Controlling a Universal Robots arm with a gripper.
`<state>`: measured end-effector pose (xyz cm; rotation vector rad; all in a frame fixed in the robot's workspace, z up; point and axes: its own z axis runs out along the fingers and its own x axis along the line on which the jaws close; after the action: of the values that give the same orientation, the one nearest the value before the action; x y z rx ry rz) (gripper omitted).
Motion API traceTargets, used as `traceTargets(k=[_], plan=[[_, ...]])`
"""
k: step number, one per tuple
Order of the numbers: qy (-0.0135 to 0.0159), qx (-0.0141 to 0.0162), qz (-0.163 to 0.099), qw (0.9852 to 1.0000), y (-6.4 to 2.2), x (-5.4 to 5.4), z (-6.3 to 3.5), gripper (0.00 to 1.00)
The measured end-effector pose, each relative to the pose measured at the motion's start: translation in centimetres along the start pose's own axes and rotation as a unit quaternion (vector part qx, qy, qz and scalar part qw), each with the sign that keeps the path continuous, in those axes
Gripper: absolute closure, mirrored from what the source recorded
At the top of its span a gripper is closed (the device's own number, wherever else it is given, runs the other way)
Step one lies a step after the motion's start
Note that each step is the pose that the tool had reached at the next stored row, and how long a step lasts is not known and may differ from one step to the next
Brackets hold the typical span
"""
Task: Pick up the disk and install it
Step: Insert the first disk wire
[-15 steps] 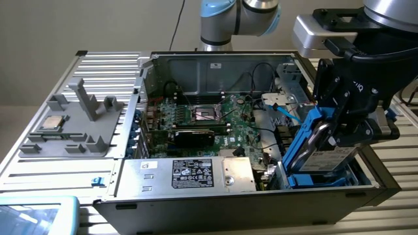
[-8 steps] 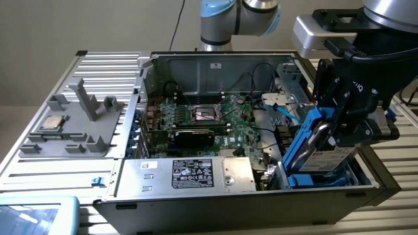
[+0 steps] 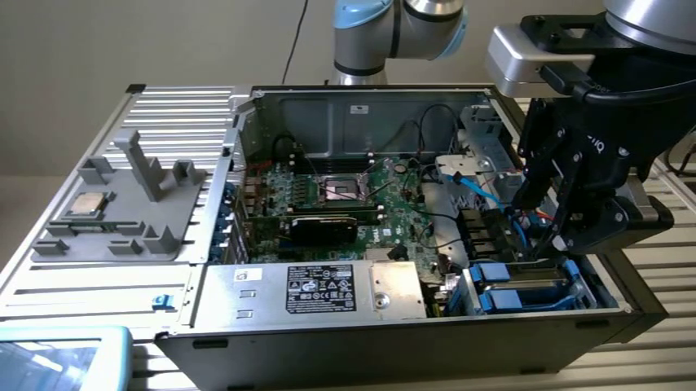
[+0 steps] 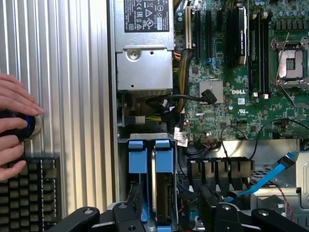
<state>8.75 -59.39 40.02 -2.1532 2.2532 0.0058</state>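
While the end effector (image 4: pixel 171 200) gapes wide, the disk (image 4: pixel 164 179) stands edgewise, long axis toward the power supply (image 4: pixel 145 67).

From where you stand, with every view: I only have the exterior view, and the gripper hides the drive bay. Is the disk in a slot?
Observer: Yes. The wrist view shows the disk standing on edge in the bay, next to a second blue bracket.
Operator: Is the gripper clamped on it?
Observer: No. The gripper is open, and one of its fingers stands clear of the disk.
Operator: Anything outside the bay I should know about?
Observer: A person's hand is on a blue-ringed knob on the ribbed surface.
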Motion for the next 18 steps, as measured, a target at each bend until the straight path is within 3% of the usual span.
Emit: traceTargets(k=[16,18], plan=[[0.0003,0.0000,0.000,1.0000,-0.02,0.00,0.00,0.42],[0.0002,0.0000,0.000,1.0000,-0.76,-0.04,0.02,0.42]])
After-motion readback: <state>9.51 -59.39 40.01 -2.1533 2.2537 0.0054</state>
